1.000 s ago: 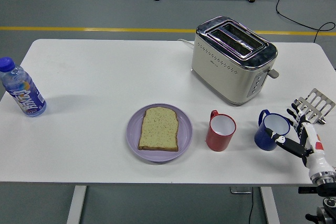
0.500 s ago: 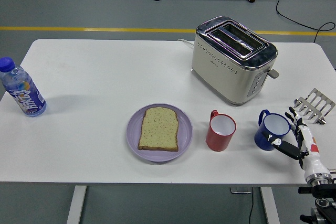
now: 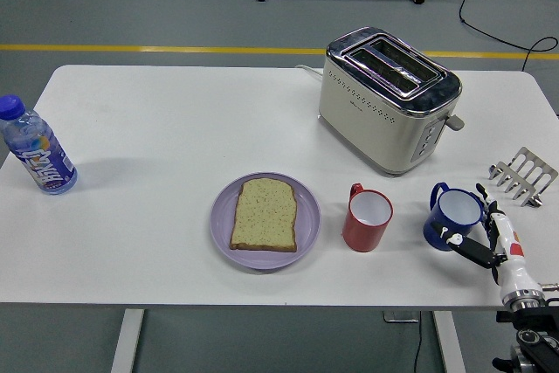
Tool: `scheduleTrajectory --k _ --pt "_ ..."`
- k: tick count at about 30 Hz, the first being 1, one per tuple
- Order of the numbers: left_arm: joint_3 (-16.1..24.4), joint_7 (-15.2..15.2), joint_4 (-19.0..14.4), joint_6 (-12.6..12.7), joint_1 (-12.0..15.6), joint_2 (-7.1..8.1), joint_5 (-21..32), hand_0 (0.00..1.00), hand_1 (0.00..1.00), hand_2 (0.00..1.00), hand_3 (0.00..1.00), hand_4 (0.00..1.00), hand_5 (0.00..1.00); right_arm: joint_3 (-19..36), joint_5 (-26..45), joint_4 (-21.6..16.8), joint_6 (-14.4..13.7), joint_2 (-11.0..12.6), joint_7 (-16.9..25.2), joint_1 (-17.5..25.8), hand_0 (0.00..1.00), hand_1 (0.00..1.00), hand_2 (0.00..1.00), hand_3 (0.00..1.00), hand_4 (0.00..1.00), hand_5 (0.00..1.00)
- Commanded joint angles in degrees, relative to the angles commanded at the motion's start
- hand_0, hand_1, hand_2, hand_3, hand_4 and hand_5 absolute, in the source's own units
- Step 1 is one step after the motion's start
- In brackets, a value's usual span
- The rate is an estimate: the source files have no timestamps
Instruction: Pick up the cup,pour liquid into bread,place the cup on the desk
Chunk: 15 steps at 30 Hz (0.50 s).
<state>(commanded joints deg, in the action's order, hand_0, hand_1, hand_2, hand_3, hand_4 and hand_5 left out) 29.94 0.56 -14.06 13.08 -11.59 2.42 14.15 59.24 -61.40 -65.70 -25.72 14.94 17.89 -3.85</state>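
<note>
Blue cup (image 3: 453, 217) stands upright on the white table (image 3: 175, 128), right of the red cup (image 3: 366, 217) and the bread (image 3: 265, 213) on its purple plate (image 3: 225, 235). From the lower right corner, the right hand (image 3: 489, 235) reaches up beside it (fingers spread, gripping nothing), thumb tip near its wall.

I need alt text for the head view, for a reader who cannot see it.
The robot's right hand, fingers spread, sits beside a blue cup on a white table. Left of it are a red cup and bread on a purple plate; a toaster stands behind.
</note>
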Motion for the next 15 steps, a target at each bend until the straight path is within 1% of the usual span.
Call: scheduleTrajectory --k 15 --pt "-0.09 0.02 -0.09 0.16 -0.06 0.07 0.02 0.69 0.756 0.773 0.611 0.396 0.998 -1.7 1.36 3.18 -0.26 -0.8 0.56 -2.67 0.988 0.836 0.935 0.998 0.998 0.231"
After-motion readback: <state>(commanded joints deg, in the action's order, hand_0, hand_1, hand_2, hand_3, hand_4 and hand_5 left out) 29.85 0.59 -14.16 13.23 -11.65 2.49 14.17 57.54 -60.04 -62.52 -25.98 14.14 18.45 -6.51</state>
